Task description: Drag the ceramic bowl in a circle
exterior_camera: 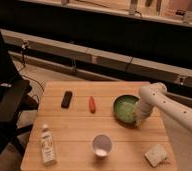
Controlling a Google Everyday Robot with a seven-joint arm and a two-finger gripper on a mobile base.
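Jaw state cannot be told where the gripper (139,119) comes down at the right rim of the ceramic bowl (124,109). The bowl sits near the right edge of the wooden tabletop (74,127). To its left lie a small red object (92,104) and a black bar (66,99). A white cup (101,145) stands by the near edge, a bottle (47,145) lies toward the near left corner, and a pale block (155,155) is at the near right corner.
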